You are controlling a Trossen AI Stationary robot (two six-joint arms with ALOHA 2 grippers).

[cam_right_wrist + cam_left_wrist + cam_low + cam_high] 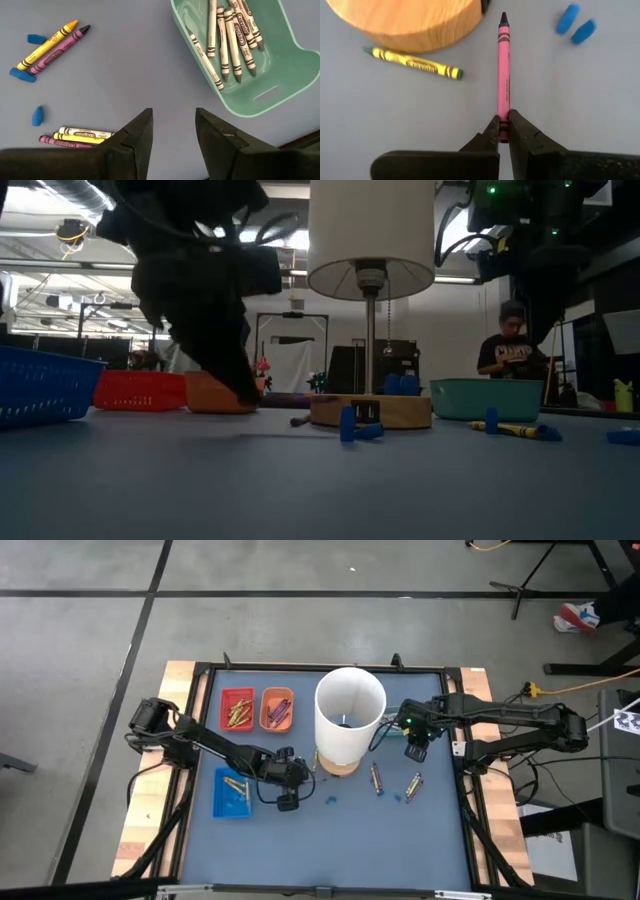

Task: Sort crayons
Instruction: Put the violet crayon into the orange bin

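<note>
Now, left gripper (503, 131): pinched on the end of a pink crayon (503, 75) held up off the table beside the wooden lamp base (410, 22).
Right gripper (172, 131): fingers apart, holding nothing, above the mat near the teal tray (280, 75) of grey crayons (227, 37).
Loose crayons: a yellow one (412, 62) touching the base; others scattered near the right gripper.

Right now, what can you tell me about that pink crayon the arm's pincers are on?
The pink crayon is a thin stick in a pink paper wrapper with dark bands and a dark purple tip. It is held up off the grey-blue table, tip pointing toward the round wooden base. The left gripper is shut on its blunt end. A yellow crayon lies apart beside it.
</note>
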